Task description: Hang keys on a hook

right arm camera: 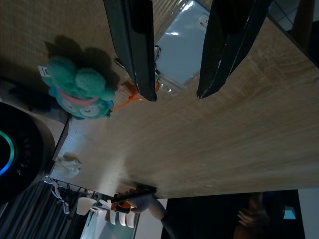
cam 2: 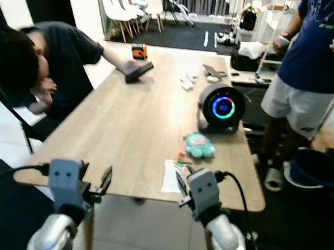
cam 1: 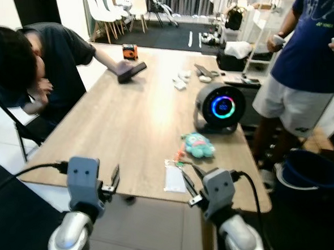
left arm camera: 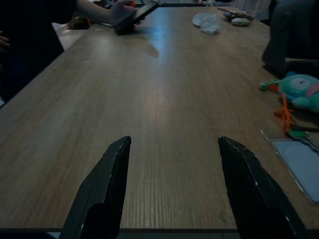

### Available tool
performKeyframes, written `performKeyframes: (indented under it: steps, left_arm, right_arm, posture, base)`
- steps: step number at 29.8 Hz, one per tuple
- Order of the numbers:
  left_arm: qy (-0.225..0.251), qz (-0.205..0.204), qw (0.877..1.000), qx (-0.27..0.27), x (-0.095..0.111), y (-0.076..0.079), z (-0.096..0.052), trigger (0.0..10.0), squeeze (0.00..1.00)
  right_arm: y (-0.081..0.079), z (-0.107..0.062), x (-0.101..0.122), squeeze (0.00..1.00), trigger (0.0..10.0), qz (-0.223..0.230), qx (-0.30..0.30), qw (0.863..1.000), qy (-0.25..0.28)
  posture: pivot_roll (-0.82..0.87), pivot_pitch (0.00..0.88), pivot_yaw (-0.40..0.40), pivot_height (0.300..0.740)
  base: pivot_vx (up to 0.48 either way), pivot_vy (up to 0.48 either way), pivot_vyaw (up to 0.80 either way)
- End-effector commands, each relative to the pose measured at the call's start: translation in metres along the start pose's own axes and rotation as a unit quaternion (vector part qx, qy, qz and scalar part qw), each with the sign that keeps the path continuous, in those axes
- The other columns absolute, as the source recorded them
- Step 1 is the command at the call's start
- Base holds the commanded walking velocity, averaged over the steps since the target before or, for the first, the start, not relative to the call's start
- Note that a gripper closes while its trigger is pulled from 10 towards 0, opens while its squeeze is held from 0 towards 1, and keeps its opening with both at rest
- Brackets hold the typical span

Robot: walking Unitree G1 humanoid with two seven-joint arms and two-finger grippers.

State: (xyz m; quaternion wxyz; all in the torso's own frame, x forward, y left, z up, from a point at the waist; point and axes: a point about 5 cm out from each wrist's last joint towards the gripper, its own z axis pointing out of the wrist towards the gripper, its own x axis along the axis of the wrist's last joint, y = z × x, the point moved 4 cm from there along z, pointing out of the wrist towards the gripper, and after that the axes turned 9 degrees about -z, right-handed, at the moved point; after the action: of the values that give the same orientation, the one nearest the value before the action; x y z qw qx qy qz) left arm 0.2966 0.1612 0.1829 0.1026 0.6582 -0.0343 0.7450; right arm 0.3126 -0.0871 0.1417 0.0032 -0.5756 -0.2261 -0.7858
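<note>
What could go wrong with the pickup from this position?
The keys lie close to the table edge, so a nudge from the open right gripper might push them off. They sit against a clear card sleeve and a teal plush, which may get caught in the grasp.

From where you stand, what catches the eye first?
A round black device with a glowing blue-and-pink ring stands on the long wooden table, with a teal plush toy just in front of it. Nearer, the right tool hovers open over a clear card sleeve at the table's edge.
</note>
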Motion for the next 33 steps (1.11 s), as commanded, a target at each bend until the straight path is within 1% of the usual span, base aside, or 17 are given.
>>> performKeyframes:
  steps: [1, 5, 6, 7, 9, 10, 11, 13, 14, 15, 19, 22, 24, 27, 28, 31, 33]
  left_arm:
    - [-0.003, 0.000, 1.000, -0.026, 0.003, 0.007, -0.003, 10.0, 0.00]
    - [0.001, 0.010, 0.999, -0.040, 0.010, 0.010, -0.001, 10.0, 0.00]
    - [0.010, 0.037, 0.998, -0.052, 0.017, 0.013, 0.002, 10.0, 0.00]
    - [0.010, 0.037, 0.998, -0.052, 0.017, 0.013, 0.002, 10.0, 0.00]
    - [0.020, 0.090, 0.993, -0.071, 0.024, 0.020, 0.005, 10.0, 0.00]
    - [0.020, 0.090, 0.993, -0.071, 0.024, 0.020, 0.005, 10.0, 0.00]
    - [0.025, 0.114, 0.989, -0.088, 0.029, 0.025, 0.006, 10.0, 0.00]
    - [0.029, 0.138, 0.983, -0.118, 0.034, 0.035, 0.007, 10.0, 0.00]
    - [0.027, 0.149, 0.977, -0.149, 0.035, 0.045, 0.007, 10.0, 0.00]
    - [0.027, 0.149, 0.977, -0.149, 0.035, 0.045, 0.007, 10.0, 0.00]
    - [0.016, 0.137, 0.970, -0.199, 0.033, 0.069, 0.007, 10.0, 0.00]
    - [0.010, 0.126, 0.969, -0.212, 0.029, 0.079, 0.007, 10.0, 0.00]
    - [0.009, 0.125, 0.969, -0.215, 0.028, 0.081, 0.007, 10.0, 0.00]
    - [-0.004, 0.124, 0.967, -0.225, 0.019, 0.090, 0.008, 10.0, 0.00]
    - [-0.009, 0.124, 0.966, -0.226, 0.015, 0.094, 0.011, 10.0, 0.00]
    - [-0.019, 0.157, 0.961, -0.225, 0.008, 0.100, 0.020, 10.0, 0.00]
    - [-0.019, 0.171, 0.960, -0.221, 0.008, 0.102, 0.028, 10.0, 0.00]
  right_arm:
    - [0.004, -0.004, -0.006, 0.00, 10.0, -0.002, -0.004, 1.000, -0.012]
    - [0.004, -0.004, -0.006, 0.00, 10.0, -0.003, -0.004, 1.000, -0.012]
    - [0.004, -0.004, -0.006, 0.00, 10.0, -0.004, -0.005, 1.000, -0.012]
    - [0.004, -0.004, -0.006, 0.00, 10.0, -0.004, -0.005, 1.000, -0.012]
    - [0.004, -0.004, -0.006, 0.00, 10.0, -0.004, -0.006, 1.000, -0.011]
    - [0.004, -0.004, -0.006, 0.00, 10.0, -0.004, -0.006, 1.000, -0.011]
    - [0.005, -0.004, -0.006, 0.00, 10.0, -0.005, -0.006, 1.000, -0.012]
    - [0.005, -0.004, -0.006, 0.00, 10.0, -0.007, -0.006, 1.000, -0.013]
    - [0.007, -0.004, -0.009, 0.00, 10.0, -0.014, -0.009, 1.000, -0.017]
    - [0.007, -0.004, -0.009, 0.00, 10.0, -0.014, -0.009, 1.000, -0.017]
    - [0.027, 0.002, -0.016, 0.00, 10.0, -0.035, -0.037, 0.998, -0.032]
    - [0.039, 0.005, -0.019, 0.00, 10.0, -0.040, -0.050, 0.997, -0.038]
    - [0.042, 0.005, -0.020, 0.00, 10.0, -0.042, -0.052, 0.997, -0.040]
    - [0.051, 0.009, -0.024, 0.00, 10.0, -0.051, -0.062, 0.996, -0.047]
    - [0.054, 0.010, -0.025, 0.00, 10.0, -0.054, -0.064, 0.995, -0.050]
    - [0.055, 0.015, -0.023, 0.00, 10.0, -0.055, -0.063, 0.995, -0.046]
    - [0.051, 0.020, -0.019, 0.00, 10.0, -0.044, -0.057, 0.997, -0.036]
  posture:
    - [0.12, 0.094, -0.040, 0.740]
    - [0.12, 0.093, -0.040, 0.740]
    - [0.12, 0.093, -0.040, 0.740]
    - [0.12, 0.093, -0.040, 0.740]
    - [0.12, 0.095, -0.038, 0.740]
    - [0.12, 0.095, -0.038, 0.740]
    - [0.12, 0.097, -0.035, 0.740]
    - [0.12, 0.100, -0.030, 0.740]
    - [0.12, 0.101, -0.026, 0.740]
    - [0.12, 0.101, -0.026, 0.740]
    - [0.11, 0.104, -0.016, 0.740]
    - [0.11, 0.105, -0.013, 0.740]
    - [0.11, 0.105, -0.013, 0.740]
    - [0.11, 0.112, -0.008, 0.740]
    - [0.11, 0.121, -0.007, 0.740]
    - [0.11, 0.136, -0.001, 0.740]
    - [0.11, 0.145, 0.004, 0.740]
  base:
    - [0.000, 0.000, 0.00]
    - [0.000, 0.000, 0.00]
    - [0.000, 0.000, 0.00]
    - [0.000, 0.000, 0.00]
    - [0.000, 0.000, 0.00]
    - [0.000, 0.000, 0.00]
    - [0.000, 0.000, 0.00]
    - [0.000, 0.000, 0.00]
    - [0.000, 0.000, 0.00]
    - [0.000, 0.000, 0.00]
    - [0.000, 0.000, 0.00]
    - [0.000, 0.000, 0.00]
    - [0.000, 0.000, 0.00]
    - [0.000, 0.000, 0.00]
    - [0.000, 0.000, 0.00]
    - [0.000, 0.000, 0.00]
    - [0.000, 0.000, 0.00]
